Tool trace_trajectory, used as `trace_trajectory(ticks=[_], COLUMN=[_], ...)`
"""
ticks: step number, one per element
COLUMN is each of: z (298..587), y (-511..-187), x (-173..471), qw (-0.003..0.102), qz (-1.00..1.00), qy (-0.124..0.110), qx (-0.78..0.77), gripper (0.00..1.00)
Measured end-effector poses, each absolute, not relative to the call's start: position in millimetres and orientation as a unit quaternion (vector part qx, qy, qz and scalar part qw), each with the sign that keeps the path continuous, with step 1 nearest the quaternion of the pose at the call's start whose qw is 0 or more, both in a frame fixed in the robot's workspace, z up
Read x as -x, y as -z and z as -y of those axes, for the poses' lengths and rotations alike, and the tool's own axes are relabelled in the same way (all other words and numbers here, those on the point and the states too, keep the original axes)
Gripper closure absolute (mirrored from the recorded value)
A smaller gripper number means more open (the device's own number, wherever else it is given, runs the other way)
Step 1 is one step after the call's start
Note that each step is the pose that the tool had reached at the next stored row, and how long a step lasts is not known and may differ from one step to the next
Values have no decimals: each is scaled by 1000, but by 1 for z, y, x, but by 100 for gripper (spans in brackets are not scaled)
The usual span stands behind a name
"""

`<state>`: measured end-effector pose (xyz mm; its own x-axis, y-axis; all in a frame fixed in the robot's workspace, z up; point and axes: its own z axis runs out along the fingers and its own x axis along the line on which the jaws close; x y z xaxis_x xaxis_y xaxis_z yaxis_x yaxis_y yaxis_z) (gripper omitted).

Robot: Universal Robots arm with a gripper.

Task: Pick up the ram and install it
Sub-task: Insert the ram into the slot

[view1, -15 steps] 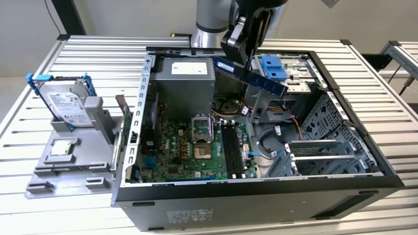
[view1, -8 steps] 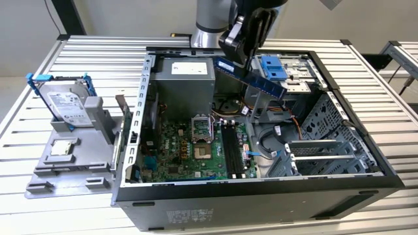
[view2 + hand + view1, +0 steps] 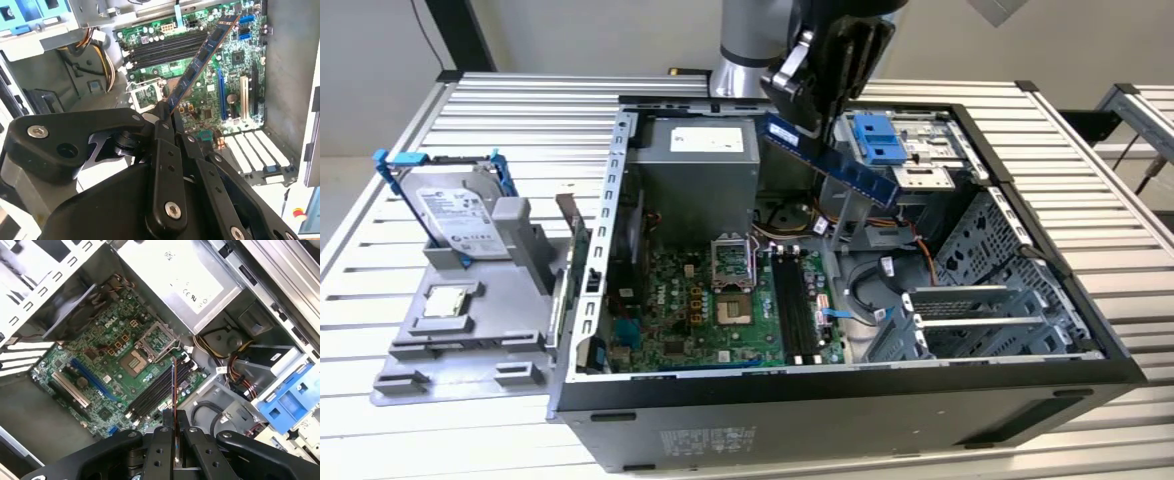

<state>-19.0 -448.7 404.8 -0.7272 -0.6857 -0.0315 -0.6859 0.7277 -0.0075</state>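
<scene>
- The gripper is clamped partway along the ram, which is held tilted.
- The ram hangs above the open computer case, over the motherboard and clear of its memory slots.

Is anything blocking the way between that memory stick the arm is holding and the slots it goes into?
Nothing visible does. The end effector grips the memory stick above the open case, and the black slots on the board lie bare. The cables sit off to the side.
</scene>
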Motion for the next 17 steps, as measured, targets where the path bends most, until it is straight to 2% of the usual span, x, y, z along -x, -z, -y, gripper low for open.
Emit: trace_trajectory(ticks=[17], z=[449], y=[-405], x=[19], qw=[16], qz=[-961], qy=[-1], qx=[277], gripper=[100])
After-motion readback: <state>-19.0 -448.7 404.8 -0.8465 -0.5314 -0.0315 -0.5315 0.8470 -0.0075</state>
